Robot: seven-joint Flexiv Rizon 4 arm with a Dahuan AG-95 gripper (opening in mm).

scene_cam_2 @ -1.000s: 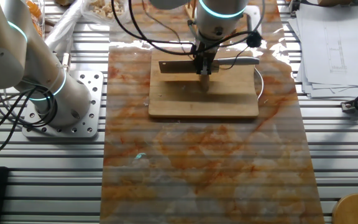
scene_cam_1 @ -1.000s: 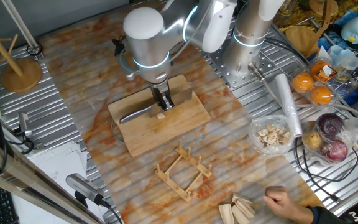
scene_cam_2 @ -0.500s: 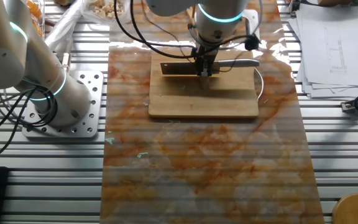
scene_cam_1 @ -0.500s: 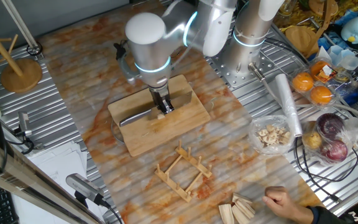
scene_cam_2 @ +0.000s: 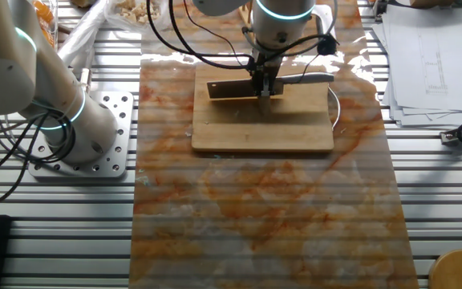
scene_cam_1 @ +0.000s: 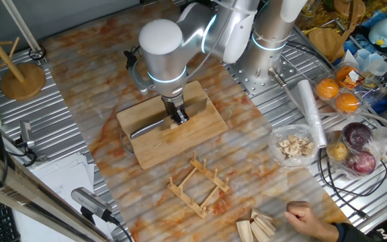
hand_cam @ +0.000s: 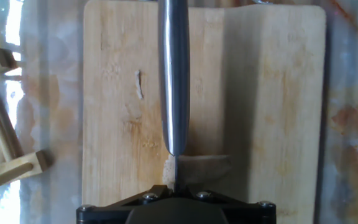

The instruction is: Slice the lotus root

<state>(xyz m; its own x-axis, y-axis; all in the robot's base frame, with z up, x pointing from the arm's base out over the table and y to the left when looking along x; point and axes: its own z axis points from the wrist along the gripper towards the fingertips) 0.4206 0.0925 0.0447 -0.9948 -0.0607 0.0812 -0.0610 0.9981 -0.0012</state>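
A wooden stand is sitting at ten o'clock on the counter. Toward the middle, the cutting board is lying flat, with a knife resting across it (blade toward two o'clock). The claw is pressing down at the blade's handle end, gripping the knife. The lotus root is showing as a pale sliver beside the blade on the board. At three o'clock, a clear bag of chips is lying near red onions.
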